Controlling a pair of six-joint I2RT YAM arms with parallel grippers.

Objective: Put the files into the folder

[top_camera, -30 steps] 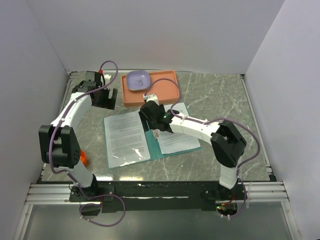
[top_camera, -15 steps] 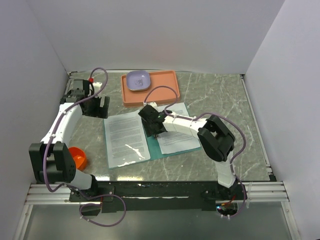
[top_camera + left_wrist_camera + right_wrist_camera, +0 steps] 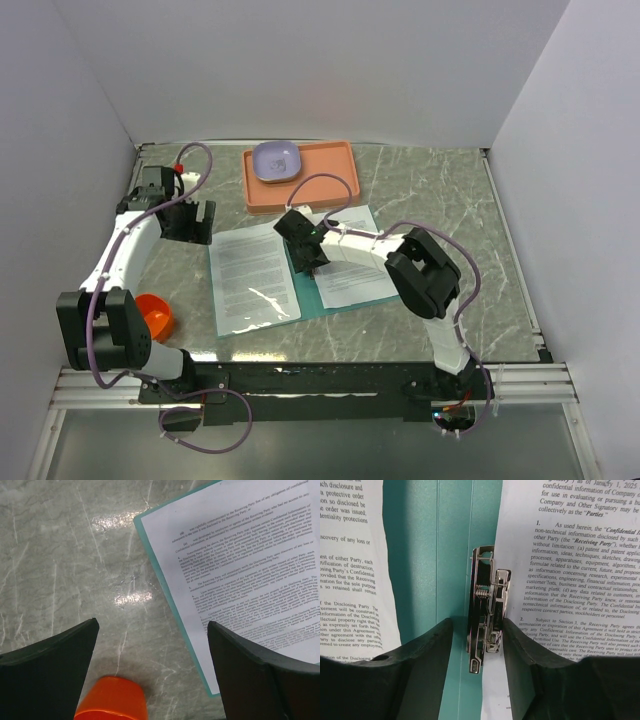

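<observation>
The teal folder (image 3: pixel 313 293) lies open and flat in the middle of the table. One file (image 3: pixel 254 280) lies on its left half and another file (image 3: pixel 362 275) on its right half. My right gripper (image 3: pixel 306 254) is down at the spine. In the right wrist view its fingers (image 3: pixel 427 660) stand either side of the metal fastener (image 3: pixel 487 610), slightly apart, with a thin gap on the left side; the teal spine (image 3: pixel 425 555) and both sheets show. My left gripper (image 3: pixel 190 222) is wide open and empty over bare table left of the folder (image 3: pixel 172 610), with the left file (image 3: pixel 250 575) beside it.
An orange-pink tray (image 3: pixel 325 185) holding a purple bowl (image 3: pixel 277 161) stands at the back behind the folder. An orange cup (image 3: pixel 155 315) sits at the near left, also in the left wrist view (image 3: pixel 112 700). White walls close the sides and the back.
My left arm has swung away from the tray towards the left, uncovering the orange cup. My right gripper has stayed over the folder's spine, moving down towards it.
</observation>
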